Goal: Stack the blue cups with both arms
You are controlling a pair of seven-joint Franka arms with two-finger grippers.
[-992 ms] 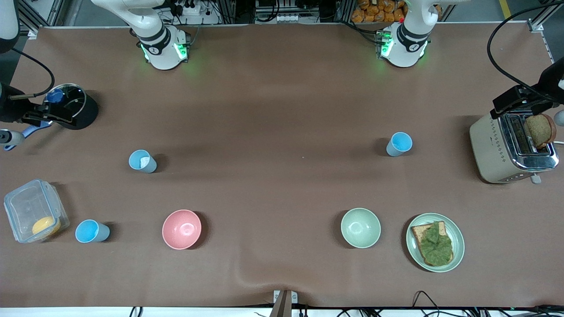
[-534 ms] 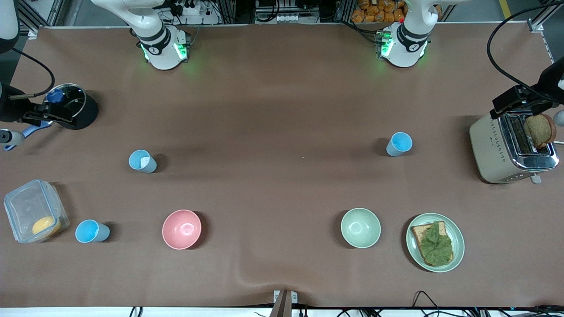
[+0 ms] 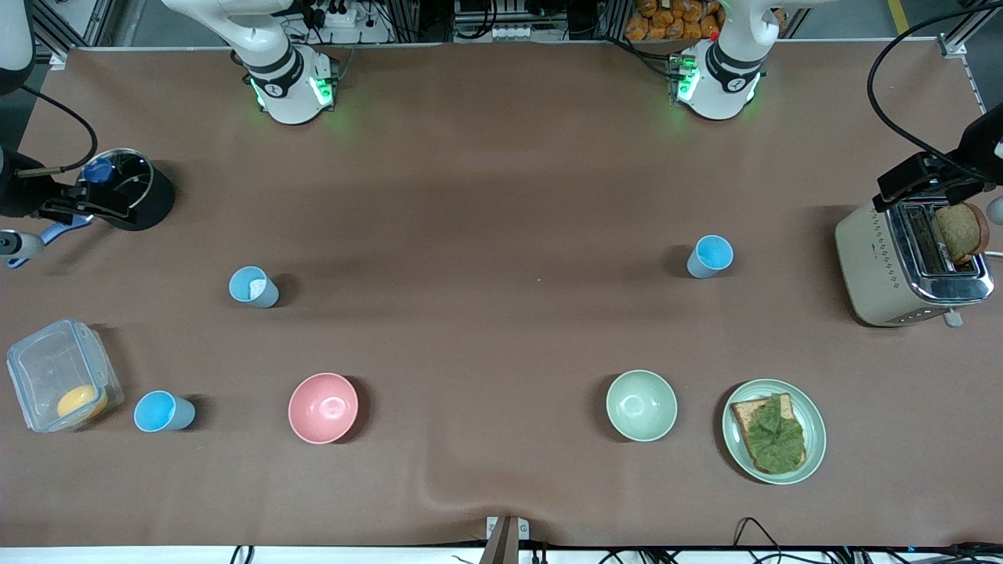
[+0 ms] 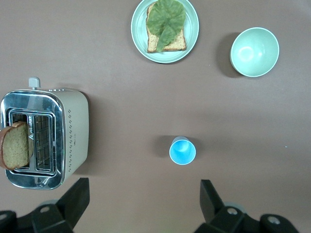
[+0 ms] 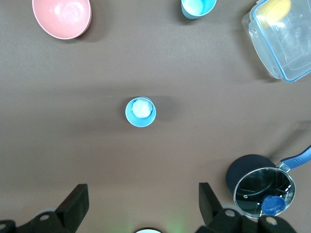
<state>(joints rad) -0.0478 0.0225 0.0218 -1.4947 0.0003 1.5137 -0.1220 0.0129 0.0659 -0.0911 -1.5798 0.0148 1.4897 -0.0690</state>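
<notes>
I am hanging my left gripper [image 4: 144, 204] high over the toaster [image 3: 909, 266] end of the table, jaws spread wide and holding nothing. My right gripper [image 5: 142, 206] is waiting high over the pot [image 3: 133, 196] end, jaws just as wide. Taking the front view as a dial, three blue cups are standing apart: one [image 3: 711, 256] at three o'clock, the white-patched one [image 3: 253, 287] at nine, and the third [image 3: 163, 412] at eight, beside the clear box [image 3: 59, 376].

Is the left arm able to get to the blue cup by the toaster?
Probably yes. The left gripper hangs open high above the table, and the blue cup stands upright on bare table, apart from the toaster and the pale-green bowl, with nothing over it.
</notes>
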